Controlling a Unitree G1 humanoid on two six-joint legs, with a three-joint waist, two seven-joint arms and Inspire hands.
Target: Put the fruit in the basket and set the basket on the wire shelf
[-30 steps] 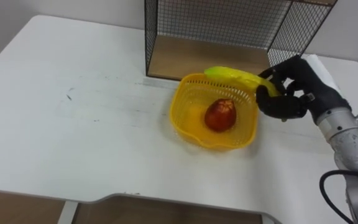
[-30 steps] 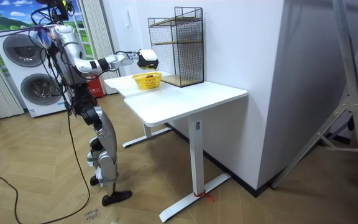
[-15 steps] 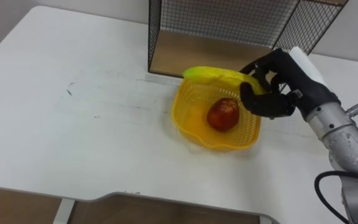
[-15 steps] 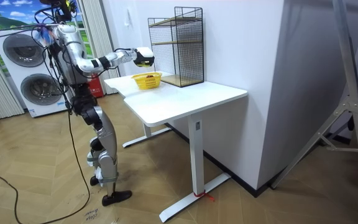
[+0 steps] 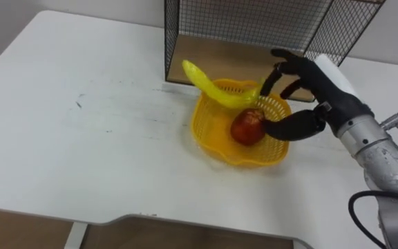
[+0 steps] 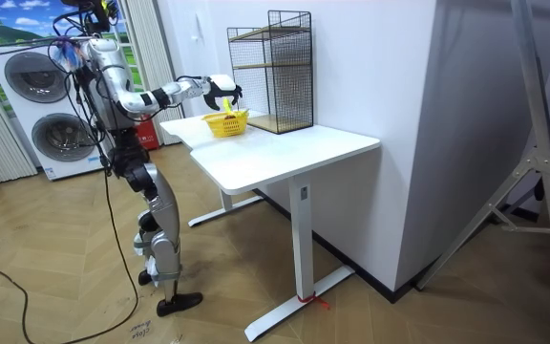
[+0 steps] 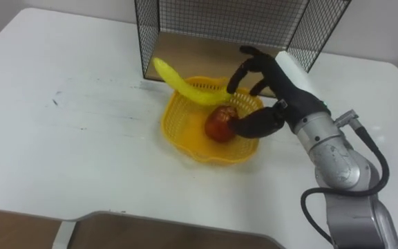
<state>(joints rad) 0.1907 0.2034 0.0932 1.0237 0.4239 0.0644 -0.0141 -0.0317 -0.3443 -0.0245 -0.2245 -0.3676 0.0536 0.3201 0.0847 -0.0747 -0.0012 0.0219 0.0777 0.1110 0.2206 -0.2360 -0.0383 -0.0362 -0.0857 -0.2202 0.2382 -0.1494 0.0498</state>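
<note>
The yellow basket (image 5: 211,142) sits on the white bench (image 5: 81,138) toward its far edge and right of the middle. It is just in front of the wire shelf (image 5: 254,24), which stands at the bench's far edge. The basket's far rim lies close to the shelf's wooden base board (image 5: 213,61).

A red fruit (image 5: 247,127) rests on the basket's floor, slightly toward its right side. The banana (image 5: 213,88) lies slanted across the basket's far rim. One end sticks out past the rim on the left, toward the shelf's front left post. The other end reaches in over the basket, above the red fruit.

The right hand (image 5: 316,97) comes in from the bench's right side and hangs over the basket's right rim. Its fingers (image 5: 282,57) are spread and bent above the banana's inner end, not wrapped round anything. Whether a fingertip touches that end of the banana I cannot tell. The thumb (image 5: 292,126) points left over the right rim, just beside the red fruit.

In the room view the robot stands upright at the bench's end on the room view's left, with two washing machines (image 6: 51,124) behind it. Its right arm is stretched out level toward the basket (image 6: 225,122).
</note>
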